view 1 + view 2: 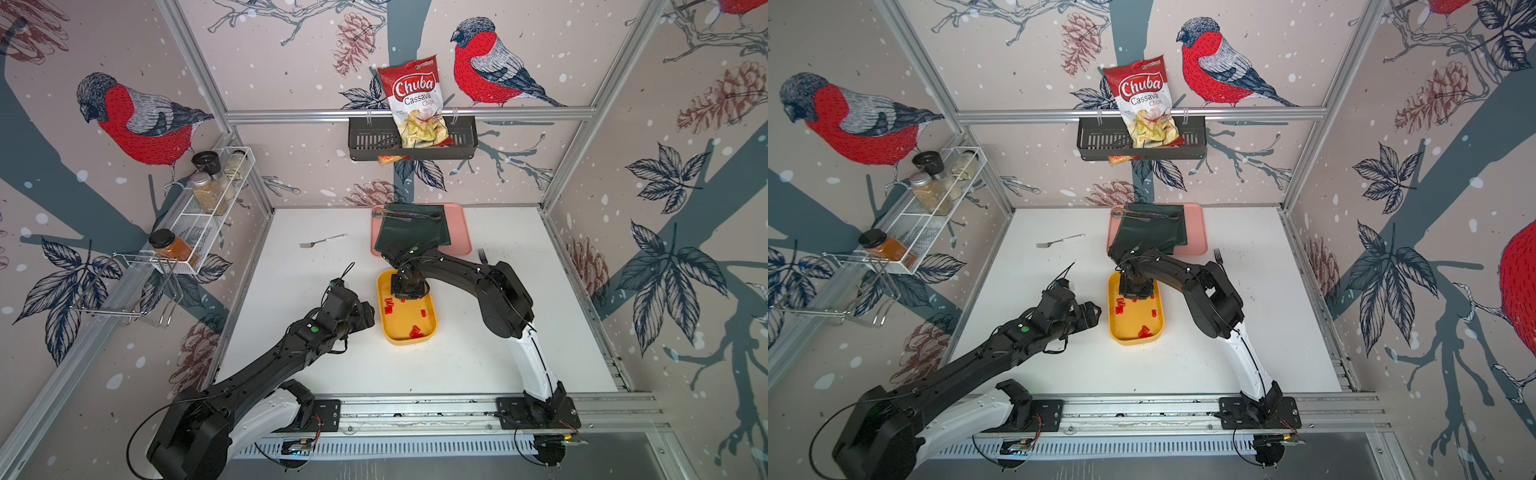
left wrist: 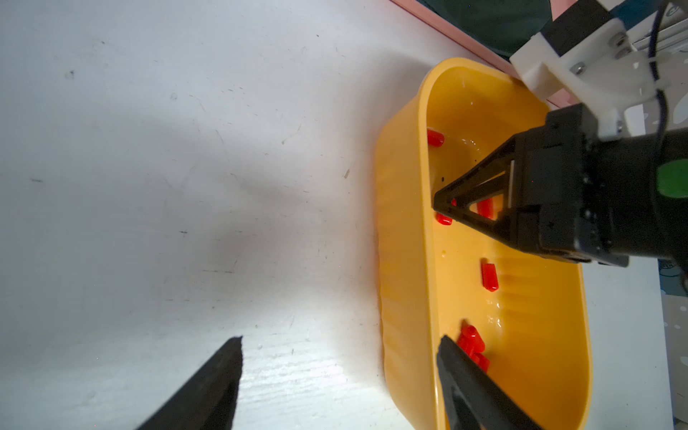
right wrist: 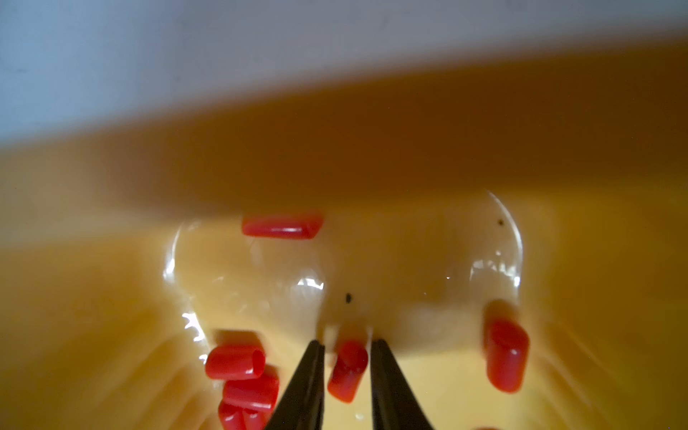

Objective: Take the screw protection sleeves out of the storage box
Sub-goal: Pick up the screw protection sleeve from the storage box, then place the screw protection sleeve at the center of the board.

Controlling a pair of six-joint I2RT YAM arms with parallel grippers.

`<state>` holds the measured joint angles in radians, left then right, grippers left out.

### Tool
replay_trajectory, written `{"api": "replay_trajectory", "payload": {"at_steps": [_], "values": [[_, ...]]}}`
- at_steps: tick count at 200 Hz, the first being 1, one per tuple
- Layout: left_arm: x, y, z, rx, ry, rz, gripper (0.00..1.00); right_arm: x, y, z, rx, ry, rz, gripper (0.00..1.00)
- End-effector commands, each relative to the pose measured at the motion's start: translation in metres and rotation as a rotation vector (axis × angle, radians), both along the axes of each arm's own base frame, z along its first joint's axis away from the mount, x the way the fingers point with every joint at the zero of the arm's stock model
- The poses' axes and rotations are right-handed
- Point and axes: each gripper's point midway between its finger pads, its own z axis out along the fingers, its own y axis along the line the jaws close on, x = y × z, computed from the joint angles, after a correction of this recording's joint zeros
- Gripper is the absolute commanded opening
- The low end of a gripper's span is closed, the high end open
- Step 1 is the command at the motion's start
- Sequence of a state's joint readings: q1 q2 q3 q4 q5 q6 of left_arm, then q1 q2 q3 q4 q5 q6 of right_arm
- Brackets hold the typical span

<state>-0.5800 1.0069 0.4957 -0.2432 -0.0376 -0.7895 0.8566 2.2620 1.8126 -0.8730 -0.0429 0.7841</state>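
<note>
One screw protection sleeve (image 3: 348, 370) lies between the right gripper's (image 3: 347, 341) narrow jaws; grip unclear.

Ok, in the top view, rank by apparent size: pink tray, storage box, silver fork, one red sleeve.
1. pink tray and storage box: about alike here, so not ranked
2. silver fork
3. screw protection sleeve, smallest by far

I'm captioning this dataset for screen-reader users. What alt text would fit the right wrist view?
The right end effector straddles one red screw protection sleeve on the floor of the yellow storage box; whether it pinches it is unclear. More red sleeves lie loose around it, some bunched together.
</note>
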Motion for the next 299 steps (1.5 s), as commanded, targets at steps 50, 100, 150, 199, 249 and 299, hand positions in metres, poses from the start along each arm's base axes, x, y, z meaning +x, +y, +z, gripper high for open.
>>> {"api": "replay_trajectory", "payload": {"at_steps": [50,100,150,199,249,299], "values": [[0.002,0.007,0.007,0.028,-0.022,0.015,0.82,0.0,-0.003,0.022,0.013,-0.015,0.006,0.03],[0.016,-0.015,0.048,0.018,-0.082,-0.1,0.82,0.02,-0.11,0.097,-0.052,-0.153,-0.09,0.04],[0.022,-0.059,0.065,-0.034,-0.071,-0.229,0.82,0.016,-0.22,0.037,-0.278,-0.115,-0.089,0.03],[0.017,-0.1,0.069,-0.136,0.024,-0.282,0.82,0.014,-0.224,0.0,-0.275,-0.07,-0.08,0.11],[0.01,-0.124,0.078,-0.25,0.114,-0.282,0.81,0.026,-0.223,0.031,-0.22,-0.123,-0.125,0.47],[-0.002,-0.15,0.055,-0.269,0.261,-0.27,0.7,0.028,-0.2,0.08,-0.012,-0.171,-0.178,0.58]]}}
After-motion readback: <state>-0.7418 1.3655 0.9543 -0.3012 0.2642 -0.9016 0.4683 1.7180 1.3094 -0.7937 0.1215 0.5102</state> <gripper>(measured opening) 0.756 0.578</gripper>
